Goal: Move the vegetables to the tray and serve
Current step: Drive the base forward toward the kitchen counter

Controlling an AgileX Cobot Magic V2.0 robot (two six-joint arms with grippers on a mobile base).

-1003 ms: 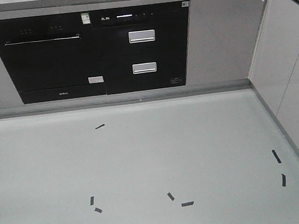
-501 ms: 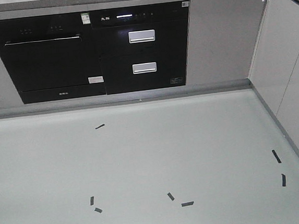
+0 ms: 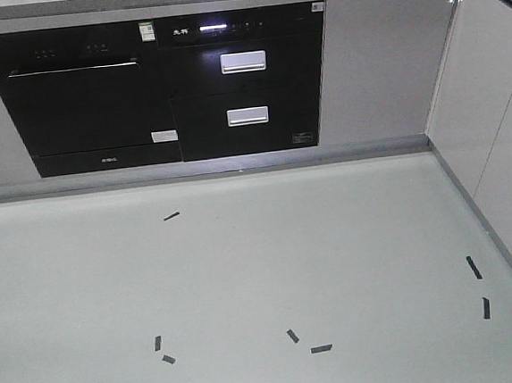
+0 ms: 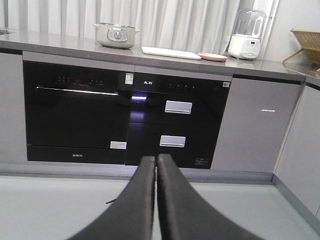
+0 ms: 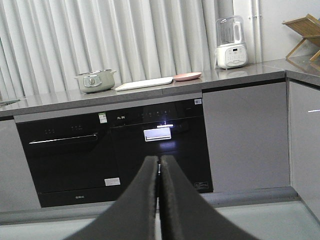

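On the counter (image 4: 50,42), the tray (image 4: 171,52) sits beside a pink plate (image 4: 212,56); both arms' jaws are closed.

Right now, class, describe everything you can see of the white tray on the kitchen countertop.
The tray is cream-white, long and rectangular with rounded corners and a low rim; it looks like plastic. It lies flat on the grey countertop, between the pale green pot and the pink plate, whose edge it meets or nearly meets. Seen nearly edge-on, its top hardly shows.
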